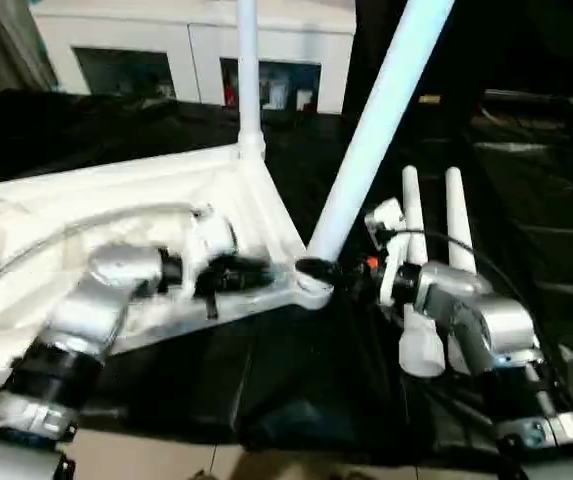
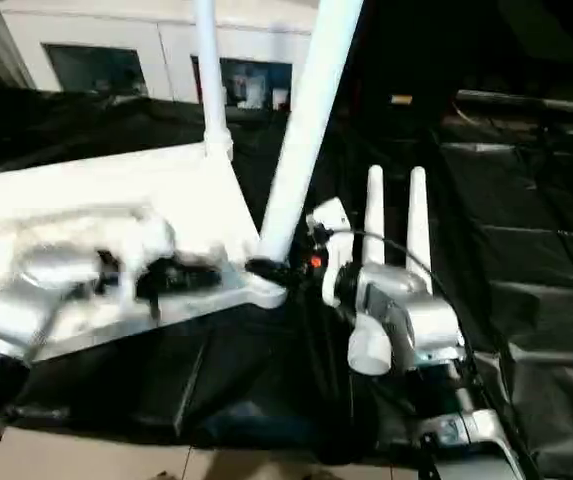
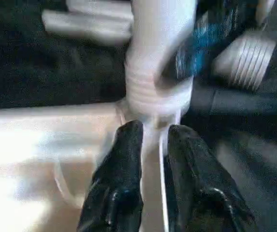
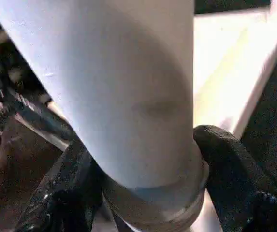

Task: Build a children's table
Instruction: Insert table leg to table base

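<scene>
The children's table top [image 1: 56, 215] lies upside down on black cloth. One white leg [image 1: 249, 80] stands upright in its far corner. A second leg [image 1: 376, 130] leans to the right out of the near corner socket [image 1: 311, 288]. My right gripper [image 1: 318, 270] is shut on this leg's base, with a black finger [image 4: 230, 164] on each side of the tube. My left gripper [image 1: 261, 270] hovers over the top's underside and points at the same socket. Its fingers [image 3: 128, 154] stand slightly apart with a thin white rib between them.
Two more white legs [image 1: 412, 215] lie side by side on the cloth [image 1: 266, 380] beyond my right forearm. A white cabinet [image 1: 196, 40] with glass doors stands at the back. The cloth's near edge and bare floor [image 1: 166, 460] run along the front.
</scene>
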{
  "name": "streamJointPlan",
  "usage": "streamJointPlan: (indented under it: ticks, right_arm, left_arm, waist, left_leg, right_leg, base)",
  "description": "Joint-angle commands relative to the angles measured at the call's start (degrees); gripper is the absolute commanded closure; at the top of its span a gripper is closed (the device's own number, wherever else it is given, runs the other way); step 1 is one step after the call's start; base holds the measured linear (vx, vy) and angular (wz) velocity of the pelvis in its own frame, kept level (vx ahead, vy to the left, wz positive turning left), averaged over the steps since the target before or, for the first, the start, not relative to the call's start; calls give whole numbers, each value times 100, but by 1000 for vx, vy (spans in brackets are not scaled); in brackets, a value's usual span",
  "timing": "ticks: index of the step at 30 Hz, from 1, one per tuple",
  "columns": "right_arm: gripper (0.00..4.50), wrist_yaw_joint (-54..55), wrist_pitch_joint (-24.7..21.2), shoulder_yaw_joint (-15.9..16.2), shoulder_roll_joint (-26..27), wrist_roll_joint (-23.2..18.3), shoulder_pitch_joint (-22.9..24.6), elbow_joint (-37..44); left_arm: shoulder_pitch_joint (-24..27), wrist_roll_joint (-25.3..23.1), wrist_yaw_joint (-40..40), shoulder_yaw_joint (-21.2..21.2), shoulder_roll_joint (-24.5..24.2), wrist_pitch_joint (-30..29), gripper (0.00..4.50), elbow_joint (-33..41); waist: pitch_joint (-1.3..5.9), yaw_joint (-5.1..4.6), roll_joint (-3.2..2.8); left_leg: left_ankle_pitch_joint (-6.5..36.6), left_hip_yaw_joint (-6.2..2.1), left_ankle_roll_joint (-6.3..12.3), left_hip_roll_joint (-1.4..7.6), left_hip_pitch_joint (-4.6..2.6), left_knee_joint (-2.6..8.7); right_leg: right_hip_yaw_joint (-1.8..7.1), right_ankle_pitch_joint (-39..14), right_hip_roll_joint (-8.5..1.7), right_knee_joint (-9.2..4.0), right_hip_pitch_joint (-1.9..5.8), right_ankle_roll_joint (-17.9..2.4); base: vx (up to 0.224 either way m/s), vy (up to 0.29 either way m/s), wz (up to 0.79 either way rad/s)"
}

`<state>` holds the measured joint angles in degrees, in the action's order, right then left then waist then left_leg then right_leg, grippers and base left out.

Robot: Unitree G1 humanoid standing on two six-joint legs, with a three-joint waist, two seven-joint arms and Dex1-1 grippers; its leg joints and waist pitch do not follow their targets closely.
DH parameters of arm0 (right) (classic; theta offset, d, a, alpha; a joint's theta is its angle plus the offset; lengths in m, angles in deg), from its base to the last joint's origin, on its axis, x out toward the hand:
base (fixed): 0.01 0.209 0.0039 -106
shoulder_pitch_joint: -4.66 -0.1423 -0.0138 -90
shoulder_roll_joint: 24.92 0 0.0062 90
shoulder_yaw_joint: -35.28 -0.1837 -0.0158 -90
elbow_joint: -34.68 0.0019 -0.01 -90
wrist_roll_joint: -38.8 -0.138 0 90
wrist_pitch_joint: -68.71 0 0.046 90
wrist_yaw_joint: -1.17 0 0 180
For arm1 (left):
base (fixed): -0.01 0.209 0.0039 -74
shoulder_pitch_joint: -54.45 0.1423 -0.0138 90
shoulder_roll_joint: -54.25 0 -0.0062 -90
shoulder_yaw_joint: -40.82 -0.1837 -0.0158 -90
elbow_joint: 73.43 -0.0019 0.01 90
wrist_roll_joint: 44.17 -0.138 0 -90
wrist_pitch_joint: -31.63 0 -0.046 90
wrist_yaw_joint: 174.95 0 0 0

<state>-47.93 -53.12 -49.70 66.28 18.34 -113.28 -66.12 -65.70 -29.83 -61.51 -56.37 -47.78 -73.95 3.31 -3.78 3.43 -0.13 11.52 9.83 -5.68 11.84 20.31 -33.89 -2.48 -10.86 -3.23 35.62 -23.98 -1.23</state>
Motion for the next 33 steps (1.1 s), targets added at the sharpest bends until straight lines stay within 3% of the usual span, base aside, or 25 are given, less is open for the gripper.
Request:
streamJointPlan:
  ticks: [1,4,5,9,10,13,17,19,24,25,27,33]
  right_arm:
    - [190,-128,-131,85,-75,-90,-121,397]
    - [191,-199,-245,274,-99,-107,-114,667]
    - [191,-199,-245,274,-99,-107,-114,667]
    - [191,-252,-387,465,-133,-93,-67,900]
    - [191,-274,-426,537,-158,-57,-31,962]
    - [191,-291,-483,638,-194,-3,39,1041]
    - [191,-254,-559,686,-217,-5,70,1078]
    - [191,-238,-631,707,-245,-29,88,1110]
    - [191,-262,-741,707,-301,-59,91,1142]
    - [191,-269,-759,709,-307,-63,90,1144]
    - [191,-283,-769,724,-318,-58,89,1145]
    - [191,-308,-771,799,-331,-46,119,1202]
  left_arm:
    - [-192,571,-54,384,58,-414,306,315]
    - [-386,1109,294,622,447,-966,290,545]
    - [-386,1109,294,622,447,-966,269,545]
    - [-464,1442,521,652,781,-1343,264,728]
    - [-480,1516,546,613,866,-1432,231,798]
    - [-522,1626,488,535,954,-1541,223,946]
    - [-572,1988,312,615,955,-1789,178,1144]
    - [-560,2156,141,627,868,-1958,172,1278]
    - [-455,2146,-186,501,640,-2000,136,1433]
    - [-454,2158,-184,502,641,-2015,100,1437]
    - [-461,2164,-183,498,649,-2018,100,1442]
    - [-704,1779,375,481,844,-1793,49,1039]
  waist:
    - [382,33,-16]
    - [366,37,-7]
    - [365,40,-10]
    - [379,53,12]
    - [380,60,2]
    - [396,55,-10]
    - [405,49,-23]
    - [393,50,-23]
    - [381,43,-25]
    - [373,42,-27]
    - [376,43,-28]
    - [402,50,-9]
  left_leg:
    - [424,25,192,64,9,344]
    - [581,29,148,60,2,346]
    - [603,30,125,64,-1,345]
    - [493,20,159,48,32,341]
    - [437,16,154,45,36,335]
    - [330,5,173,48,44,330]
    - [306,9,180,45,40,320]
    - [383,7,177,46,28,329]
    - [460,13,146,45,21,334]
    - [484,10,122,47,25,339]
    - [495,12,100,46,21,336]
    - [331,11,150,42,30,317]
  right_leg:
    - [240,-48,-346,-303,400,-1470]
    - [247,-361,-355,-344,403,-1431]
    - [246,-411,-354,-339,405,-1423]
    - [245,-447,-342,-353,425,-1297]
    - [242,-487,-341,-364,428,-1236]
    - [235,-301,-334,-342,434,-1226]
    - [234,-109,-331,-323,432,-1331]
    - [232,-234,-327,-339,426,-1321]
    - [238,-389,-328,-358,420,-1257]
    - [238,-468,-329,-364,424,-1231]
    - [241,-499,-329,-368,423,-1213]
    - [239,-203,-321,-340,442,-1243]
  base:
    - [0,0,0]
    - [0,0,0]
    - [0,0,0]
    - [0,0,0]
    - [0,0,0]
    - [0,0,0]
    - [0,0,0]
    - [0,0,0]
    - [0,0,0]
    - [0,0,0]
    - [0,0,0]
    - [0,0,0]
